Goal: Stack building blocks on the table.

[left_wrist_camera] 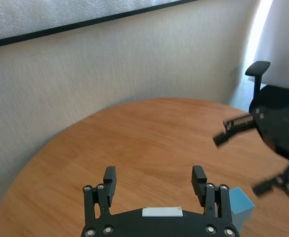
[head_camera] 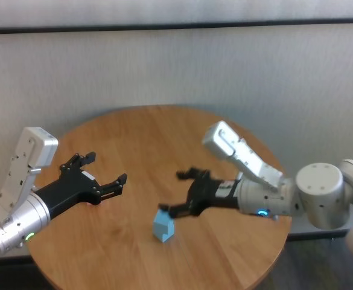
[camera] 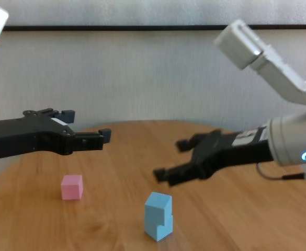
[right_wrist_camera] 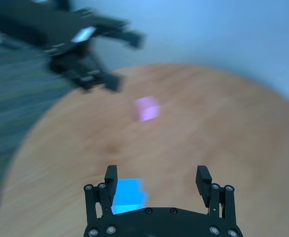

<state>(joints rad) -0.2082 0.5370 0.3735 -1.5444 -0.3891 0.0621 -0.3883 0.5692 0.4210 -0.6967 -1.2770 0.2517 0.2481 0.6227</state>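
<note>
Two light blue blocks (camera: 158, 215) stand stacked near the table's (head_camera: 164, 139) front middle, the upper one set slightly askew; the stack also shows in the head view (head_camera: 163, 226) and the right wrist view (right_wrist_camera: 129, 197). The pink block (camera: 71, 186) sits alone on the table to the left, also in the right wrist view (right_wrist_camera: 148, 108). My right gripper (camera: 171, 159) is open and empty, hovering just above and to the right of the blue stack (head_camera: 177, 193). My left gripper (camera: 87, 125) is open and empty, above the pink block (head_camera: 107, 172).
A pale wall runs behind the table. A black office chair (left_wrist_camera: 263, 84) stands beyond the table's right side. Bare wood lies at the table's back and right (head_camera: 164, 133).
</note>
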